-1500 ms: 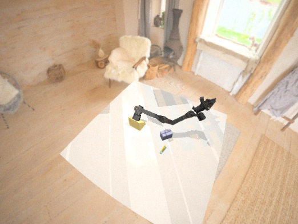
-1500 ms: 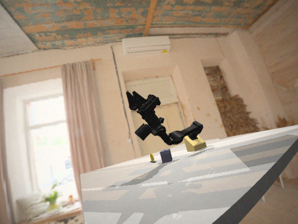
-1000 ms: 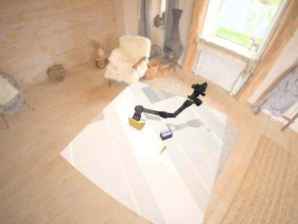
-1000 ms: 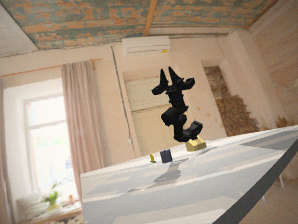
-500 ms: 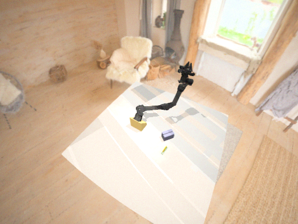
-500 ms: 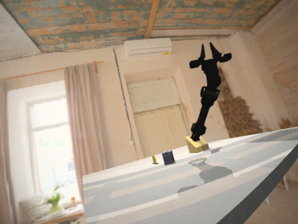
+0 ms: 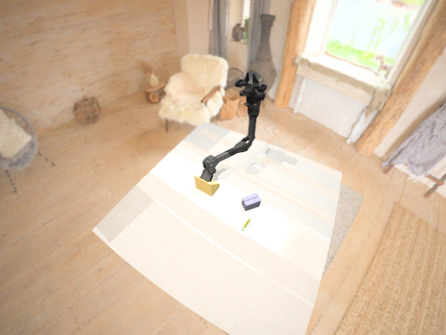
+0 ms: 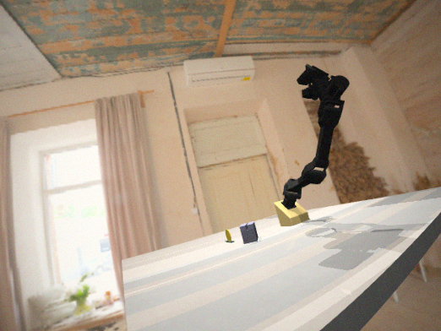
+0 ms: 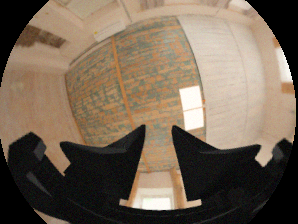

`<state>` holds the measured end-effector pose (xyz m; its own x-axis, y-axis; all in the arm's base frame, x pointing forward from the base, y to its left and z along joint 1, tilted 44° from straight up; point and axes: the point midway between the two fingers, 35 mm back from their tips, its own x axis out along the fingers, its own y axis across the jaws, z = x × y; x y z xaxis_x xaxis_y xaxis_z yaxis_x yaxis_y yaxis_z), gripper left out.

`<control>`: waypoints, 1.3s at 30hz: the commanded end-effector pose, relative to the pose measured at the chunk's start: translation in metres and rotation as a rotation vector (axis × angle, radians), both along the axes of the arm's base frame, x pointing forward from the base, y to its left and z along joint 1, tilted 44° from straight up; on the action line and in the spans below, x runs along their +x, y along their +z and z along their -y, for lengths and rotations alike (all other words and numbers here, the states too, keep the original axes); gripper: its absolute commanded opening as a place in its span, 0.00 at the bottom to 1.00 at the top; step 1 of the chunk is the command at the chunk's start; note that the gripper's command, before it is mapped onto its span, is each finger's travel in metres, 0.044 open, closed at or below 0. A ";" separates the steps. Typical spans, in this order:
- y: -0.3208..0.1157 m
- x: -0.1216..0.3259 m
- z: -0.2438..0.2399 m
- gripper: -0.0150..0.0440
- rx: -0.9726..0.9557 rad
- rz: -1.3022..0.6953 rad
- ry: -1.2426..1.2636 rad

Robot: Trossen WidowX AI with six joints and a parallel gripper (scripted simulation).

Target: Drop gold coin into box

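The gold coin point(image 7: 247, 222) point(image 8: 228, 235) stands on its edge in the dark-green holder point(image 8: 230, 241), seen nearly edge-on in the top view. The closed grey box point(image 7: 251, 202) point(image 8: 249, 233) stands close beside it, with a thin slot line visible across its lid in the top view. My gripper point(image 9: 158, 128) point(image 8: 302, 86) is raised high above the table, far from the coin and the box. Its fingers stand partly apart, with nothing between them. The wrist view shows ceiling and walls past the fingertips; coin, holder and box are out of that view.
The arm rises from a yellow wedge-shaped base point(image 7: 206, 186) point(image 8: 291, 214) on the striped pale table point(image 7: 179, 265) point(image 8: 190, 291). The box stands between the base and the coin in the exterior view. Shadows of the arm lie across the table.
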<state>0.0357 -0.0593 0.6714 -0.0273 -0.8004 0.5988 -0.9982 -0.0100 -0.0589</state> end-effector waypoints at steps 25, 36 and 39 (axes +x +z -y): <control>-0.236 0.090 0.299 0.53 1.166 0.503 0.737; -0.353 0.191 0.300 0.53 1.637 0.523 0.801; -0.396 0.224 0.288 0.53 1.813 0.504 0.798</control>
